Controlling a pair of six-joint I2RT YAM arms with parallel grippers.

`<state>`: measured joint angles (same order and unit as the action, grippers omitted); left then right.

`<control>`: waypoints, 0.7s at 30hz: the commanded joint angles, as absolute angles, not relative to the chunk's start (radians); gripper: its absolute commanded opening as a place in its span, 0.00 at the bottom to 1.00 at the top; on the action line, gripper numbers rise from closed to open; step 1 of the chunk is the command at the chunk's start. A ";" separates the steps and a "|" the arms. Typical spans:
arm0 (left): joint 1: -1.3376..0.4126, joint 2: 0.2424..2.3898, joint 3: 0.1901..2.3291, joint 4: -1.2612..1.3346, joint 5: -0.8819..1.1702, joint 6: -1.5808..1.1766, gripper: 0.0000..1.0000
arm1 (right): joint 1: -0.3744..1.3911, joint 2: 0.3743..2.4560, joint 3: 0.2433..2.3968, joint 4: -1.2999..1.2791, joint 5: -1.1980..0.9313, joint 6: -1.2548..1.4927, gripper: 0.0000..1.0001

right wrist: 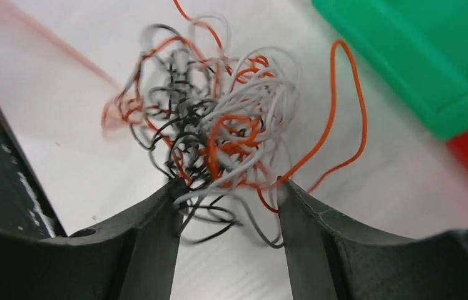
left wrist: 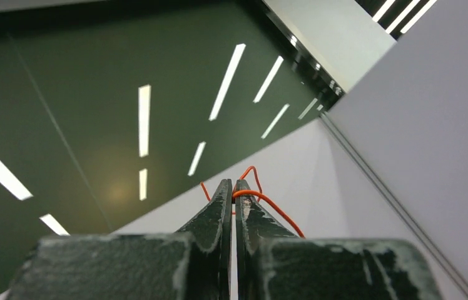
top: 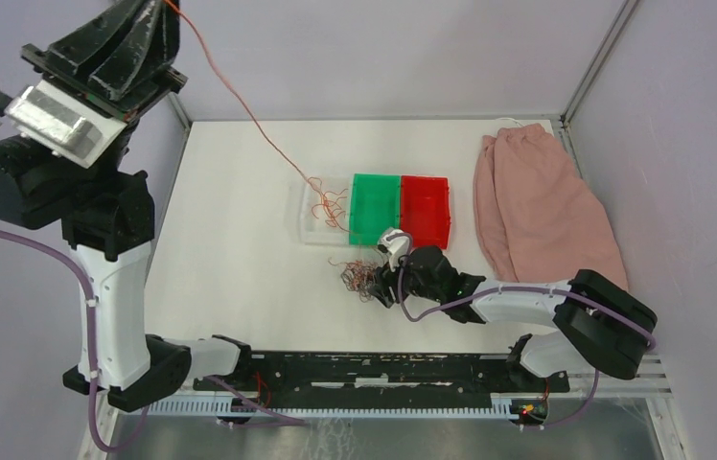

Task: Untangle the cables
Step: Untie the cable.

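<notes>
The cables [right wrist: 213,125] lie as a clump of orange, black and white curly wires on the white table, also seen in the top view [top: 359,276]. My right gripper [right wrist: 227,187] is low at the clump's near edge, open, with loose strands running between its fingertips. My left gripper [left wrist: 233,184] is raised high at the far left, shut on one orange cable [left wrist: 269,203]. That orange cable [top: 240,105] stretches from the left gripper [top: 158,14] down past a clear tray [top: 309,228] to the clump.
A green tray [top: 376,206] and a red tray [top: 426,211] stand side by side right of the clear tray, just behind the clump. A pink cloth [top: 537,201] lies at the right. Enclosure walls border the table.
</notes>
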<state>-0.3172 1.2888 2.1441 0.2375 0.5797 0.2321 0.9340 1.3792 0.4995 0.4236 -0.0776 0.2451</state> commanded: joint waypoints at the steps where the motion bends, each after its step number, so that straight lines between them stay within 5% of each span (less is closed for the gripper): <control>1: -0.316 1.265 2.183 0.407 0.441 0.293 0.03 | 0.934 1.384 0.459 0.383 0.014 0.248 0.61; 6: -0.316 1.277 2.172 0.549 0.319 0.370 0.03 | 0.934 1.375 0.443 0.362 0.082 0.274 0.64; 10: -0.315 1.297 2.241 0.399 0.342 0.363 0.03 | 0.934 1.333 0.447 0.371 0.058 0.291 0.66; 15: -0.316 1.178 2.001 0.292 0.543 0.346 0.03 | 0.934 1.194 0.531 0.274 0.012 0.278 0.70; 21: -0.316 1.116 1.837 0.342 0.519 0.336 0.03 | 0.926 1.112 0.598 0.194 -0.005 0.271 0.77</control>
